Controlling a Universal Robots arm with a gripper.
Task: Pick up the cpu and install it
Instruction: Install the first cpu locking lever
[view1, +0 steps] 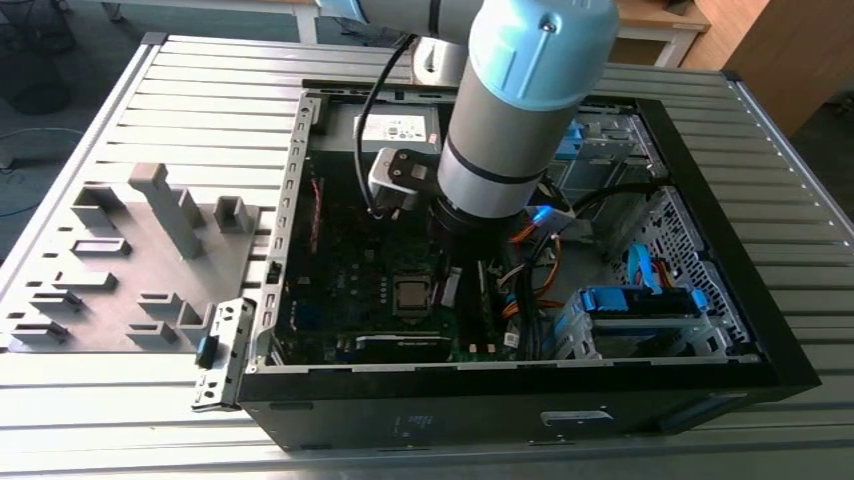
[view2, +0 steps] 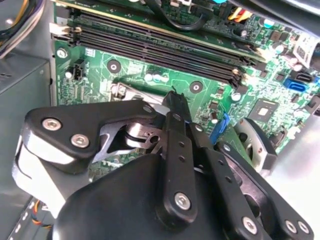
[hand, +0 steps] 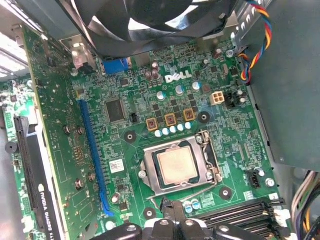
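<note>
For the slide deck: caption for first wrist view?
Cpu seated in the motherboard socket, gripper poised just beside it.

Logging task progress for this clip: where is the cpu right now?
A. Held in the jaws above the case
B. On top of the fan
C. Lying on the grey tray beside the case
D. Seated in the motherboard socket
D: in the first wrist view the cpu lies flat inside the metal socket frame on the motherboard.

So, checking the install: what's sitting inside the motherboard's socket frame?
A flat silver-grey square, the cpu, lies inside the metal socket frame. Whatever is beneath the chip is covered.
</note>
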